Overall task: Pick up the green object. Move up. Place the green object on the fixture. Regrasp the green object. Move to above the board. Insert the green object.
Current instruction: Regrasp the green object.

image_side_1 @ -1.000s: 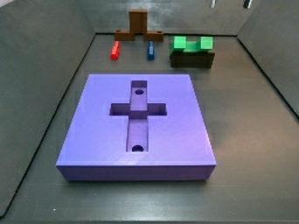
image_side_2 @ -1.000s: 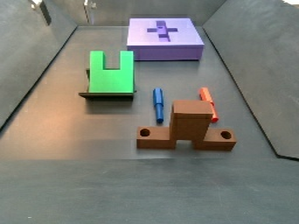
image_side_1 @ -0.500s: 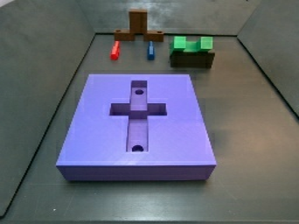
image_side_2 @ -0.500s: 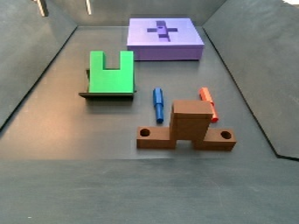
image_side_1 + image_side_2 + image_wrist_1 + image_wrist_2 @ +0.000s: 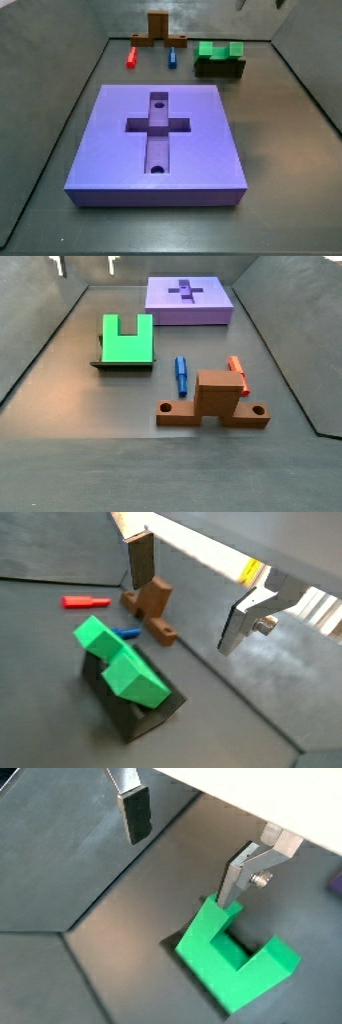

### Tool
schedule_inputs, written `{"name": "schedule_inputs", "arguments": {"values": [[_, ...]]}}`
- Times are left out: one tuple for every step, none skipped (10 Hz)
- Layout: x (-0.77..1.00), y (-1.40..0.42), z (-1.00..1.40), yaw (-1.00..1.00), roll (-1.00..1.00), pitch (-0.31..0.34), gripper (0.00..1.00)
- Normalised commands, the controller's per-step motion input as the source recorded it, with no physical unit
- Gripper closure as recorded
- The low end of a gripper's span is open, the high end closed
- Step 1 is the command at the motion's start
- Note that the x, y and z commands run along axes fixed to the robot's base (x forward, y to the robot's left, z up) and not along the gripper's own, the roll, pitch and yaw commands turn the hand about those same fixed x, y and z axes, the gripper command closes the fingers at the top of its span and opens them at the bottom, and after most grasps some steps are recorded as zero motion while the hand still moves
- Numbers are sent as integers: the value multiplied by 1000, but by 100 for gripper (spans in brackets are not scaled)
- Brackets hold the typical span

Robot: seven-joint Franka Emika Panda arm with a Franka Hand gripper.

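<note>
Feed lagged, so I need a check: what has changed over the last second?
The open, empty gripper, high at the picture's top edge, drifted slightly sideways in a side view. The bright green notched piece stayed on the dark box-like fixture; nothing else moved.

Soft, even light fills both side views, with faint shadows. In a wrist view a bright white strip (image 5: 201, 547) glares at 12 o'clock. The gripper (image 5: 187, 838), high up, looks slightly blurry.

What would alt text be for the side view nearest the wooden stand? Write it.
A green object rests on a dark fixture, untouched; the open pincer hangs above. A blue peg, red peg and wooden stand sit nearer, the purple board behind.
</note>
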Motion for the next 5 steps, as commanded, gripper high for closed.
{"name": "schedule_inputs", "arguments": {"values": [[0,-3,-189,0,1000,154,0],[17,-37,-183,0,840,234,0],[-3,-23,-277,0,0,251,0],[0,-31,0,0,0,0,0],[0,0,0,3,20,0,0]]}}
